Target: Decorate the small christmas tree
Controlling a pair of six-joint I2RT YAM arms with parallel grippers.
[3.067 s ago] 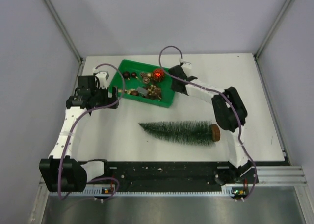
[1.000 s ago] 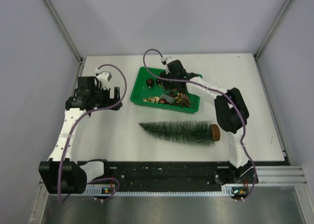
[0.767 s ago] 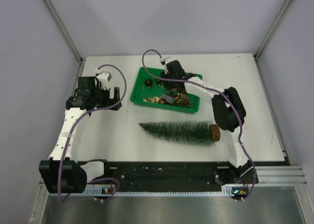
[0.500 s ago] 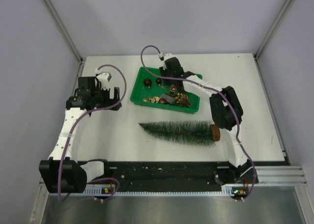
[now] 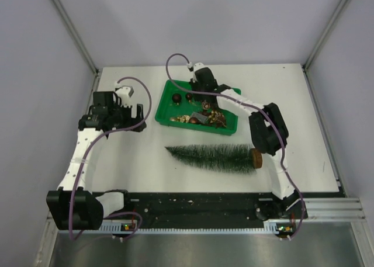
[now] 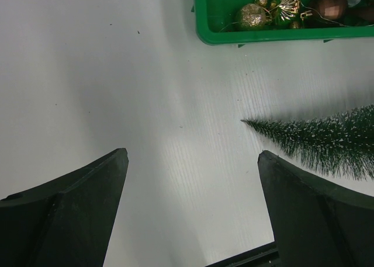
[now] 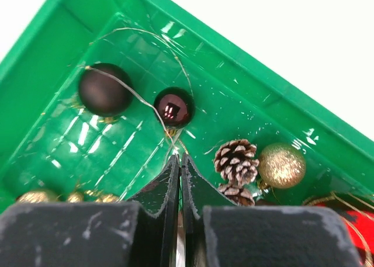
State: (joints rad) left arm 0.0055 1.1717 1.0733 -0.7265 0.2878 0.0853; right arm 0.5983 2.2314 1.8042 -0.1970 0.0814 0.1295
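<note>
R tool (image 7: 178, 157) is down in the flat green plastic tray (image 5: 163, 103), far-centre on the white tabletop (image 5: 292, 103). Its fingers are pressed together, tips just beside a glossy dark-red ball (image 7: 173, 107). A thin gold wire (image 7: 131, 101) runs from a matte brown ball (image 7: 105, 89) to the tips; can't tell if it's caught. Frosted pine cone (image 7: 236, 159) & gold glitter ball (image 7: 282, 165) sit right of the tips. L tool (image 6: 191, 156) is spread wide over bare tabletop, left of tray. Slim frosted dark-green christmas tree (image 5: 213, 157) lies on its side near of tray, apart from it, w/ tip left & brown base (image 5: 256, 158) right.
</note>
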